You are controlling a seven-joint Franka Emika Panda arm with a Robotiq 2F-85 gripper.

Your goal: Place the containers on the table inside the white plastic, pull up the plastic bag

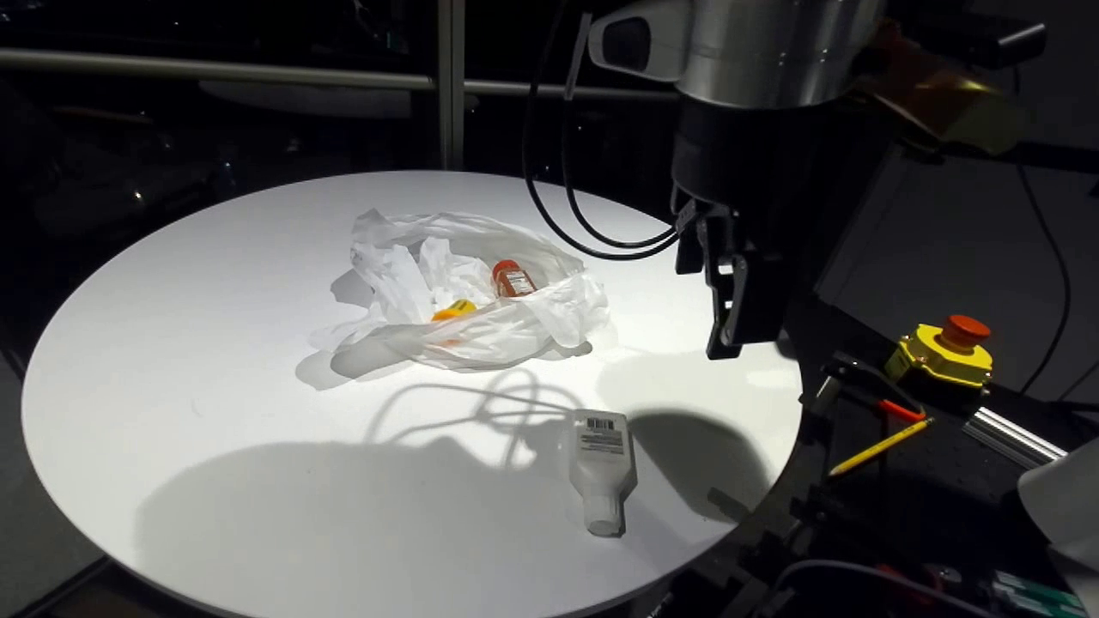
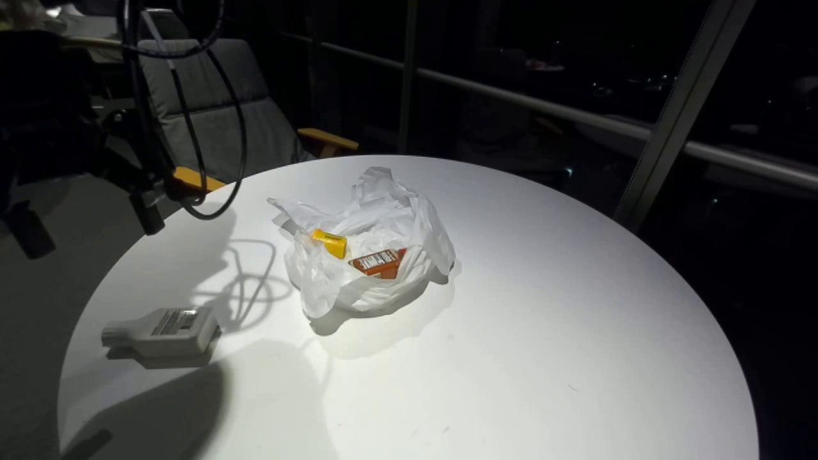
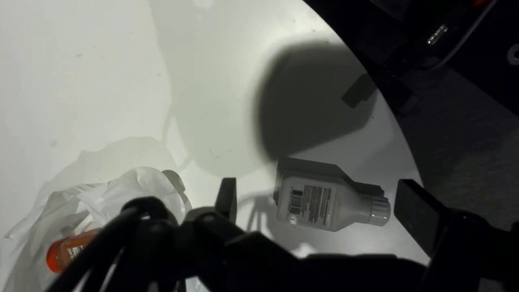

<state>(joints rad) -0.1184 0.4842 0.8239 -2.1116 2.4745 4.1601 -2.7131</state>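
A white bottle (image 1: 604, 463) with a ribbed cap lies flat on the round white table (image 1: 197, 300), its barcode label facing up. Wrinkled and wide-mouthed, the white plastic bag (image 2: 422, 223) rests farther in on the tabletop. Inside it are a brown-orange jar (image 2: 377, 263) and a small yellow container (image 2: 331, 244); in the wrist view the jar's red end shows at lower left. My gripper (image 3: 318, 195) stands open above the table, nothing held. From the wrist, the bottle (image 3: 310, 202) appears lengthwise between the two spread fingers, below them and untouched.
Cables (image 1: 571, 206) loop down beside the arm. Past the table's edge are a yellow-and-red button device (image 1: 942, 354), a yellow pencil (image 1: 882, 446) and a metal bar (image 1: 1013, 436) on a dark surface. A grey chair (image 2: 217, 96) with wooden armrests stands behind the table.
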